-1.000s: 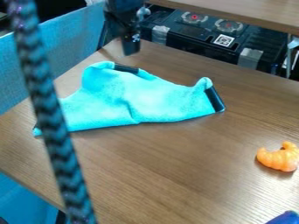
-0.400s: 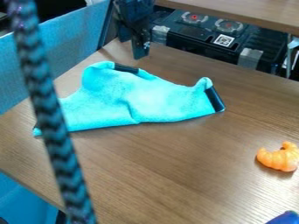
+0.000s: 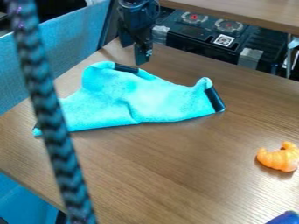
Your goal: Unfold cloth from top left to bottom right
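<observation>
With my black two-finger gripper [image 3: 133,54] parted and empty, I should pinch only one layer of the crumpled turquoise cloth [image 3: 131,98] at twelve o'clock, then draw low toward four.

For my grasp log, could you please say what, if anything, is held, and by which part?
Nothing: the open end effector hangs near the cloth.

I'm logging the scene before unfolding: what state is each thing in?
Cloth: partly folded, rumpled, on the table
Pincer: open, holding nothing, near the cloth's far edge
Orange toy: curved, lying on the table
Braided cord: taut-looking, slanting across the view
Blue object: cut off at lower right
</observation>
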Robot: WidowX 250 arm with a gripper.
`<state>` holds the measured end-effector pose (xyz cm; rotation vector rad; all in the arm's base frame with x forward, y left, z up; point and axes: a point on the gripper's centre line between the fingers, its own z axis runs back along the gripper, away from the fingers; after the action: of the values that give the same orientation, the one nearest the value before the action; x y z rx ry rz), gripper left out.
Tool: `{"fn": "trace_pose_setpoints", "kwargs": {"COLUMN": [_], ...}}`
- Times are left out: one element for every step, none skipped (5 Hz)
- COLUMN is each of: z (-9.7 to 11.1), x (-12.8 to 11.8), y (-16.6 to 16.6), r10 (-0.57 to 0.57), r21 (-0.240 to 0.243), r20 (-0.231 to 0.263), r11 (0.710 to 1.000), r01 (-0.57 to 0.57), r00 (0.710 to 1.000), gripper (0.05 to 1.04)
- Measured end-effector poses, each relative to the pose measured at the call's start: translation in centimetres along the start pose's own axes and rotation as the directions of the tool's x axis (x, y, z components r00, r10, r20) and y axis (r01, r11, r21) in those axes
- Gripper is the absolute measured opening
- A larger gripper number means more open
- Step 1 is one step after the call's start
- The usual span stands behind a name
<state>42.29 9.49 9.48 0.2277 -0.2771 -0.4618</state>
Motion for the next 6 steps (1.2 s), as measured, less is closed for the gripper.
{"fn": "trace_pose_setpoints", "kwargs": {"z": [-1.1,-1.3,-2.5,-2.5,-3.0,-3.1], "x": [-0.3,-0.4,-0.7,-0.7,-0.8,-0.8], "y": [0.1,0.3,0.2,0.5,0.5,0.6], "r10": [-0.002,-0.001,-0.006,-0.007,-0.008,0.001], "r21": [0.015,0.028,0.025,0.044,0.053,0.056], "r20": [-0.023,-0.027,-0.051,-0.046,-0.055,-0.054], "r11": [1.0,1.0,1.0,0.999,0.999,0.998], "r01": [0.002,0.001,0.008,0.009,0.011,0.002], "r00": [1.0,1.0,0.999,0.999,0.998,0.999], "gripper": [1.0,1.0,1.0,1.0,0.958,0.676]}}
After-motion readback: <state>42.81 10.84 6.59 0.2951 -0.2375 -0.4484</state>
